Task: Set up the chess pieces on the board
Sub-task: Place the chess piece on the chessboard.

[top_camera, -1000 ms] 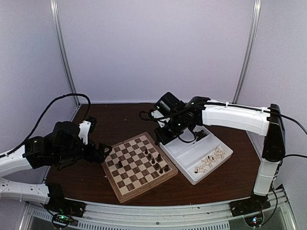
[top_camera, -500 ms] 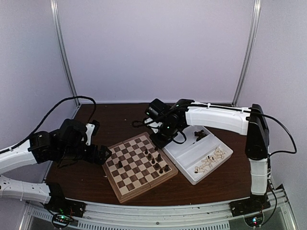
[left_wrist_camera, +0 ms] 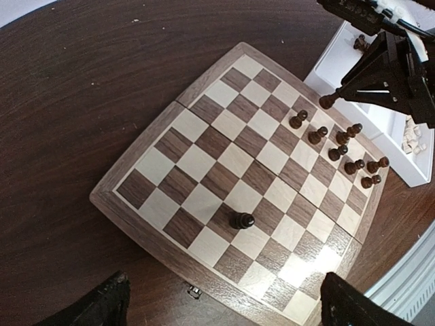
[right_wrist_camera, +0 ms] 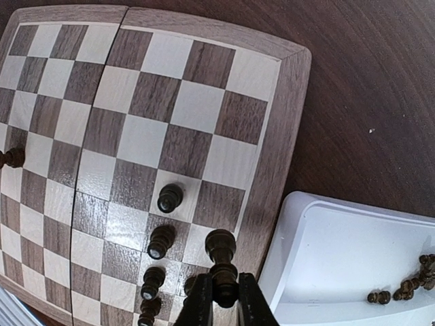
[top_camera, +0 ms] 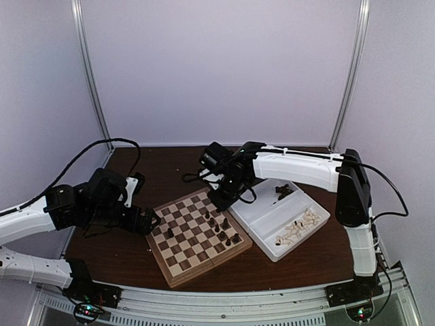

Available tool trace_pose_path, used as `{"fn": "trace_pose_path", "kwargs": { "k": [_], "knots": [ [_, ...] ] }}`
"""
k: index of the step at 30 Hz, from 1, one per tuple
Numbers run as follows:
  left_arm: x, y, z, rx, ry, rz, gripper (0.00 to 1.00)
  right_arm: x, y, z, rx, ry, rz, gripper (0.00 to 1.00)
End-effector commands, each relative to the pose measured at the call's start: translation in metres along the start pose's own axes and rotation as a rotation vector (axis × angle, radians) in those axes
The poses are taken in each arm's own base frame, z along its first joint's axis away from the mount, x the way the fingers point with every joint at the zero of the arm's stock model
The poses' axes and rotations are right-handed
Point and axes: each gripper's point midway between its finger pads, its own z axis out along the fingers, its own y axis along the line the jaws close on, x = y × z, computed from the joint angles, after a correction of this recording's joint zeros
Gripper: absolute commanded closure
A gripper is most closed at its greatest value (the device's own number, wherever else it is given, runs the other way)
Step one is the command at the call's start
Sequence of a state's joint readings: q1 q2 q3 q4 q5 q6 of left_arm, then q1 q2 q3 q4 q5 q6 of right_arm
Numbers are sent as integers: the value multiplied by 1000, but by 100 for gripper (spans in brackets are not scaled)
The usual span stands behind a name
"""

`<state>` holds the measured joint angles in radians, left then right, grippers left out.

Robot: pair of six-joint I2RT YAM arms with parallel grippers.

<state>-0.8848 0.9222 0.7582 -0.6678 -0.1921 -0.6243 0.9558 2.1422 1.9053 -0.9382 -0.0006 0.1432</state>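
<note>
The board lies at the table's middle. Several dark chess pieces stand near its right edge, and one lone dark piece stands toward its left side. My right gripper is shut on the top of a dark chess piece. It holds that piece just above the board's edge row beside the tray, next to a file of standing dark pieces. My left gripper hovers open over the board's left border with nothing between its fingers.
A white two-compartment tray sits right of the board. Loose dark pieces lie in its far compartment and cream ones in its near compartment. The right arm spans above the tray. Bare dark tabletop surrounds the board.
The right arm has moved lower over the board's far right edge, carrying the dark piece. The left arm shifted slightly, still open.
</note>
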Motion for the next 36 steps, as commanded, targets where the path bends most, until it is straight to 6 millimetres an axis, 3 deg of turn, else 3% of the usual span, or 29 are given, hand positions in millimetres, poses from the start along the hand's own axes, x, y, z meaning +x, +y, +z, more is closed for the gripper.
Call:
{"fn": "trace_pose_path", "kwargs": {
  "k": [1,21,36],
  "knots": [
    [-6,-3,-4,16,-7,7,2,-11,-9,2,48,-19,-20,96],
    [0,-4,0,30,27,9,2,-15,-7,25,58,-5,-46,96],
    [2,-6,3,37,45,7,2,-15,-4,31,45,-4,-48,94]
  ]
}}
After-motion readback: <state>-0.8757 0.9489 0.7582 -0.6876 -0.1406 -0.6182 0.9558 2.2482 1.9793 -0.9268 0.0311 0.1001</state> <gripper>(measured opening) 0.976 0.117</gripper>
